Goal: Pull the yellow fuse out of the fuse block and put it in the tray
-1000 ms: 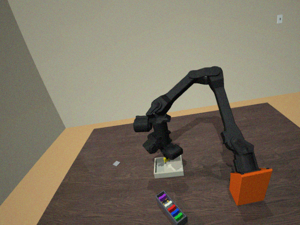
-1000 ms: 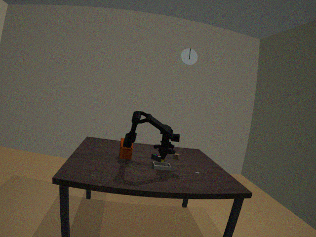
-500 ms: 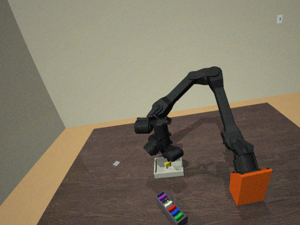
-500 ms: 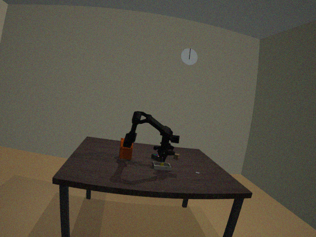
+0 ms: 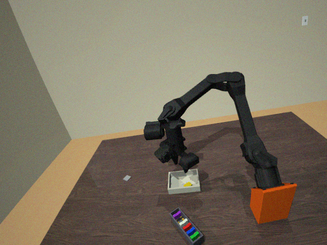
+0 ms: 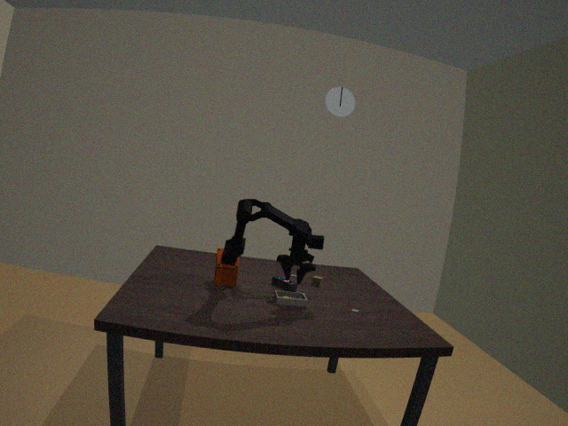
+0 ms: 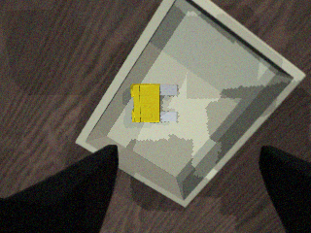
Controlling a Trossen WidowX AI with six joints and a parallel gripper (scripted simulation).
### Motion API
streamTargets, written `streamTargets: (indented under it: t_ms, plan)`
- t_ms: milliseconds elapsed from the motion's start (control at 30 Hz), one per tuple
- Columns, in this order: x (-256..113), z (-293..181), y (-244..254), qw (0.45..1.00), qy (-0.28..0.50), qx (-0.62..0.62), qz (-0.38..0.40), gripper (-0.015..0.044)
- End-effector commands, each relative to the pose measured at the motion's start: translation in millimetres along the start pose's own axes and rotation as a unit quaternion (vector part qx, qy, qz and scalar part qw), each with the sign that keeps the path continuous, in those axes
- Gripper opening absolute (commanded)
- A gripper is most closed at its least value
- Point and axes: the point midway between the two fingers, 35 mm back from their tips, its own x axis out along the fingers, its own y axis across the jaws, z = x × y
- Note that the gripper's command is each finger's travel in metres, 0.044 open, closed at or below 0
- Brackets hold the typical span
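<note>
The yellow fuse (image 5: 187, 184) (image 6: 287, 297) (image 7: 147, 103) lies flat on the floor of the tray (image 5: 184, 190) (image 6: 291, 303) (image 7: 126, 71), its two metal prongs pointing right in the wrist view. My gripper (image 5: 181, 167) (image 6: 293, 281) (image 7: 188, 154) is open and empty above the tray, its fingers wide apart and clear of the fuse. The fuse block (image 5: 180, 230) (image 6: 284, 284) stands apart from the tray. It holds a purple fuse (image 5: 177, 214), a white fuse (image 5: 183, 221), a red fuse (image 5: 187, 226), a blue fuse (image 5: 190, 231) and a green fuse (image 5: 194, 236), with a gap between purple and white.
The arm's orange base (image 5: 276, 206) (image 6: 226, 275) stands on the table to the right in the top view. A small pale flat piece (image 5: 126, 177) (image 6: 355, 310) lies beyond the tray's other side. A small tan block (image 6: 317, 280) stands near the fuse block in the exterior view.
</note>
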Motion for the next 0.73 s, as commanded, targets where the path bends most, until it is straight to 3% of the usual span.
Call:
streamTargets:
  t_ms: [0, 700]
  plan:
    - [-4.3, -1.0, -0.6, 1.000, 0.002, 0.002, -0.001, 0.0330]
    - [-2.0, -0.5, 0.7, 1.000, 0.001, -0.001, 0.001, 0.0330]
